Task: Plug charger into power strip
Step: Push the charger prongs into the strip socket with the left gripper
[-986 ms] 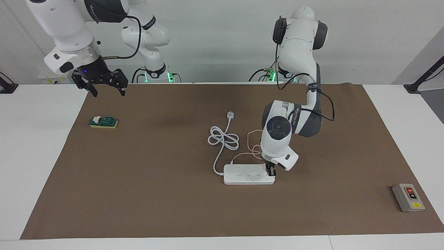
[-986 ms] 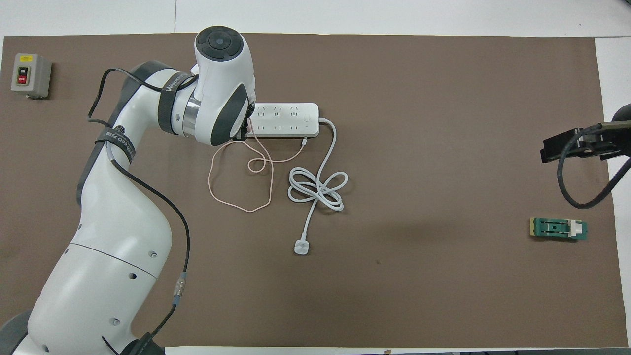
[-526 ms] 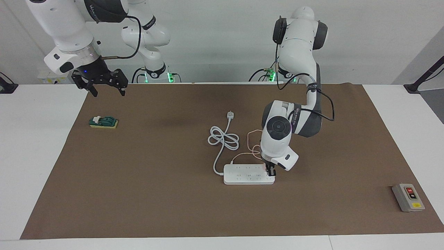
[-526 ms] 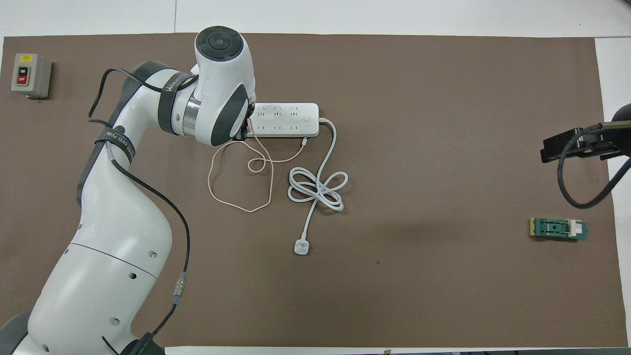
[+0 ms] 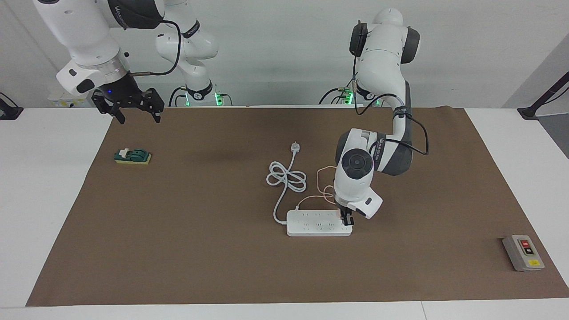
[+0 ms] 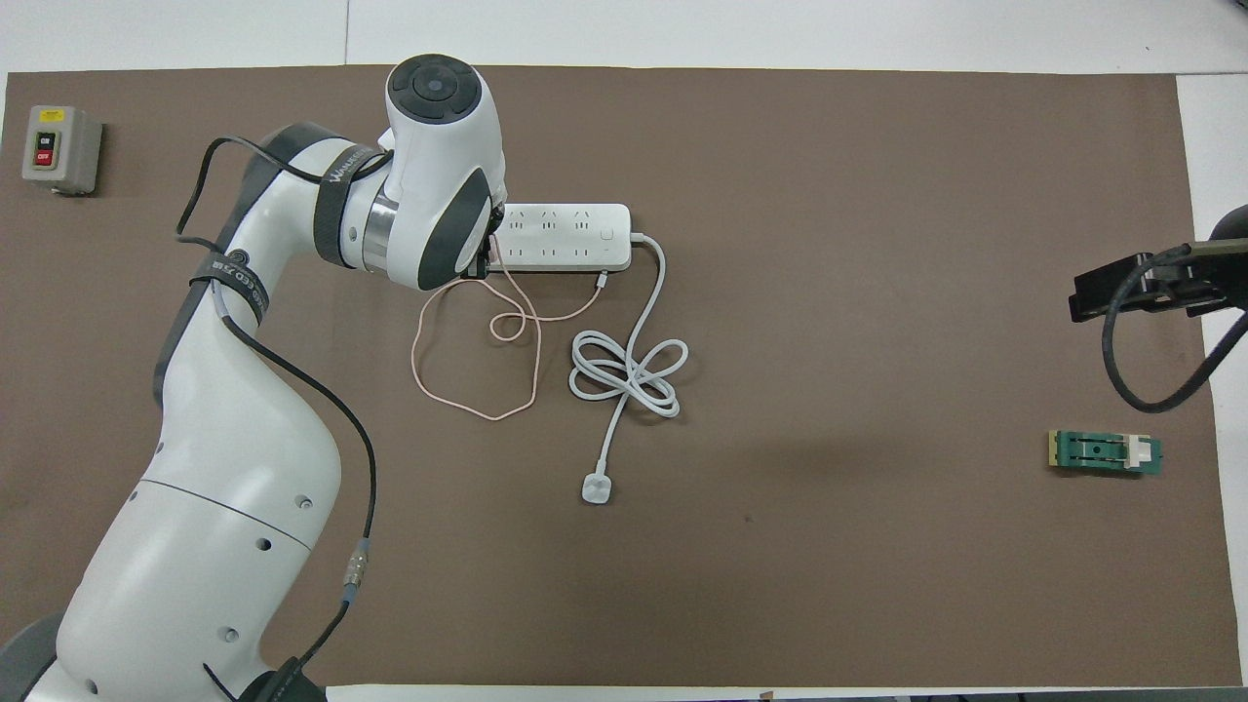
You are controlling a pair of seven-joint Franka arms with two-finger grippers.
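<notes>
A white table (image 5: 53,186) carries a brown mat (image 5: 200,249) before a plain white wall (image 5: 275,49).

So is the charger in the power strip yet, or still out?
Cannot tell. The left gripper, shut on the charger, holds it down at the power strip, hiding the prongs.

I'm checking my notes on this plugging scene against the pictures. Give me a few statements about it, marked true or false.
1. The left claw is down at the power strip's end, shut on the charger. True.
2. The right claw holds the white plug. False: it hangs open and empty over the mat's edge; the white plug lies on the mat.
3. The grey switch box sits on the power strip. False: it stands apart, toward the left arm's end.
4. The charger's pink cable loops on the mat, nearer to the robots than the strip. True.
</notes>
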